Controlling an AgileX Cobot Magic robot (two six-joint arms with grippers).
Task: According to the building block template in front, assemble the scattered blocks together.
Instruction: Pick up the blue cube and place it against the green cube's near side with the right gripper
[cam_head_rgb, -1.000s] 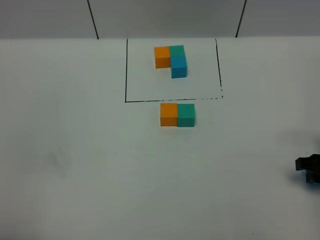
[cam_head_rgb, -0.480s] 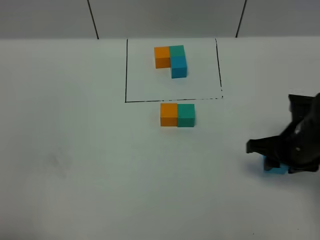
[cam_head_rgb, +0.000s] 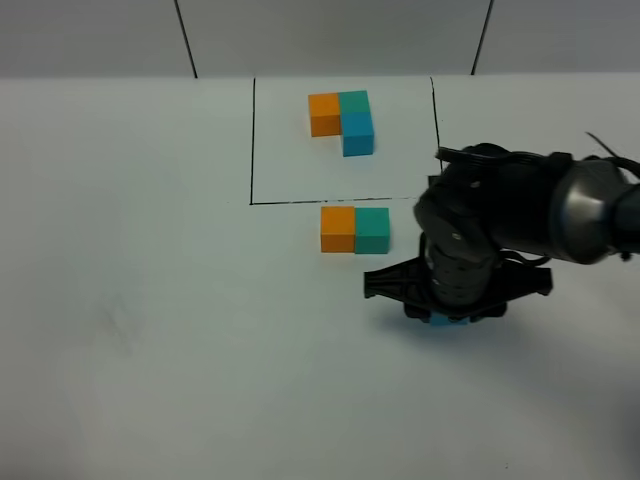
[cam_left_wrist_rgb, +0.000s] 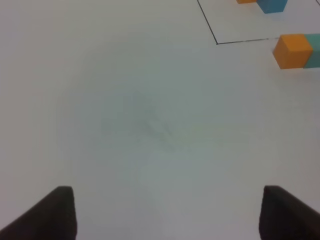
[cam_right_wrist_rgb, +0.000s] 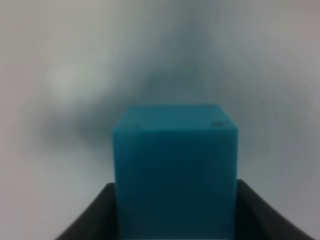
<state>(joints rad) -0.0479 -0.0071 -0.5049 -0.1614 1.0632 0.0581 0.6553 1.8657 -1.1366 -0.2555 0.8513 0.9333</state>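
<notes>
**On the worktop (cam_head_rgb: 150, 330): two cubes joined, the third gripped**

Over the worktop on the left side, the left pincer (cam_left_wrist_rgb: 167, 215) is released, its two dark fingers (cam_left_wrist_rgb: 60, 212) spread wide. Well ahead of it and apart from it sit the orange cube (cam_head_rgb: 338, 229) and the teal-green cube (cam_head_rgb: 372, 230), touching side by side, orange on the left, just outside the near line of the black rectangle (cam_head_rgb: 252, 140). Inside that rectangle, farther off, lies the building block template (cam_head_rgb: 343, 120): orange and teal-green side by side, with sky-blue joined to the near face of the teal-green.

To the right of the loose pair and nearer the camera, the right pincer (cam_head_rgb: 440, 312) is clenched on the sky-blue cube (cam_right_wrist_rgb: 175, 170), which fills the gap between its fingers (cam_right_wrist_rgb: 90, 222). From above, only a sliver of blue shows beneath the arm. The cube is lifted clear of the worktop. The joined pair lies near this pincer, to its left and just beyond it, not touching.
</notes>
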